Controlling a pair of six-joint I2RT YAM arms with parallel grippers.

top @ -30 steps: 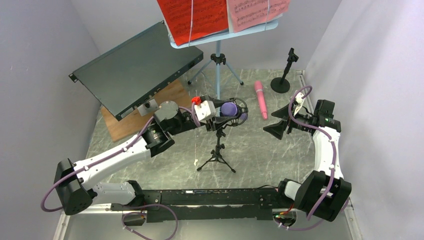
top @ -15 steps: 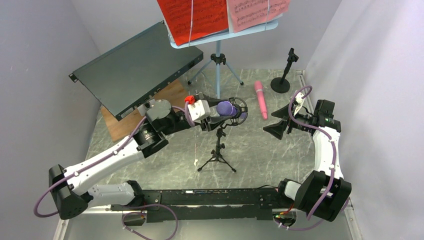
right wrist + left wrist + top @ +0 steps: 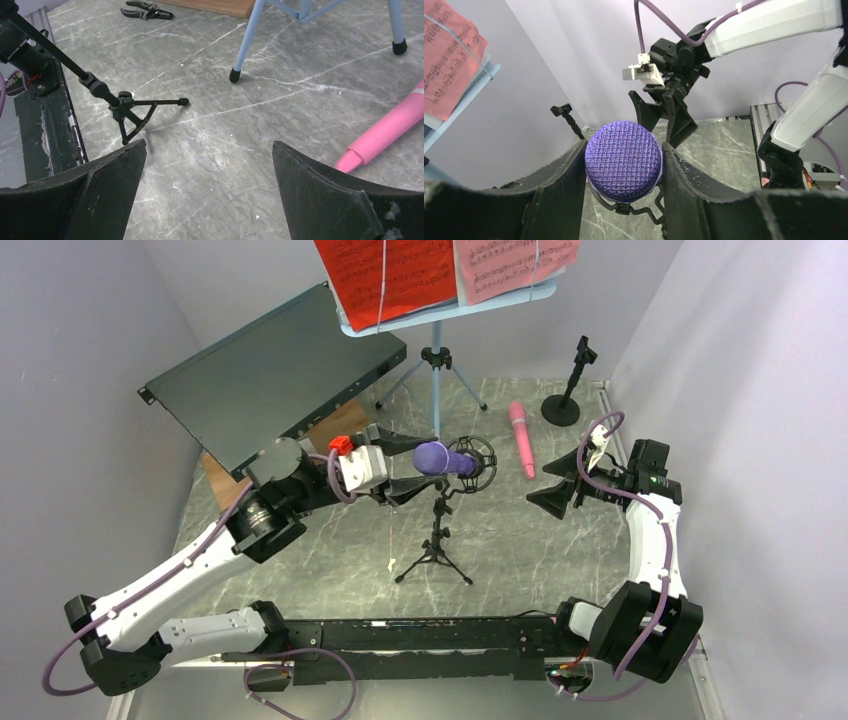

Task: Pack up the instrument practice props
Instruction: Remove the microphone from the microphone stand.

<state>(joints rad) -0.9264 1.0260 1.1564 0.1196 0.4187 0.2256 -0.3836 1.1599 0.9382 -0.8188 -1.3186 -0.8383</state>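
Note:
My left gripper (image 3: 415, 462) is shut on the head of the purple microphone (image 3: 437, 457), which lies level with its tail still at the ring clip of the black tripod mic support (image 3: 437, 540). The left wrist view shows the mesh head (image 3: 624, 161) pressed between both fingers (image 3: 559, 185). The pink microphone (image 3: 521, 438) lies on the table, also seen at the right of the right wrist view (image 3: 390, 127). My right gripper (image 3: 555, 485) hovers open and empty beside it. The light-blue music rack (image 3: 436, 360) holds a red page (image 3: 385, 275) and a pink page (image 3: 510, 265). A second black support (image 3: 570, 390) stands at the back right.
A large dark flat box (image 3: 270, 375) leans at the back left above a wooden board (image 3: 330, 430). Black pliers (image 3: 147, 10) lie near that board. The rack's tripod legs (image 3: 245, 45) spread over the marble table (image 3: 540, 550). Walls close in on both sides.
My left arm has drawn back to the left, sliding the purple microphone leftward through the ring clip. The right arm has not moved.

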